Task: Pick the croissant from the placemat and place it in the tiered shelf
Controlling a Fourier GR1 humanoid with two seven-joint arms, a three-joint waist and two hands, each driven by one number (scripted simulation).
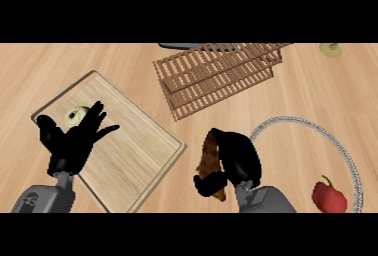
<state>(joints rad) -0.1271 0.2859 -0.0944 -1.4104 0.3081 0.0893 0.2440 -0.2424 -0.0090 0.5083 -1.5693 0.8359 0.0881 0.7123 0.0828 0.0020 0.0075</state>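
A brown croissant (210,159) sits in my right hand (240,159), whose fingers and thumb curl round it, low in the middle of the view. The slatted wooden tiered shelf (218,75) stands at the upper middle, well beyond the hand. A round placemat with a silvery beaded edge (334,141) lies at the right, next to my right hand. My left hand (72,140) is open with fingers up over the left side.
Under my left hand lies a wooden cutting board (133,145) with a small pale round item (74,115) near the fingers. A red pepper (328,196) rests on the placemat. A greenish item (331,49) sits at the top right corner.
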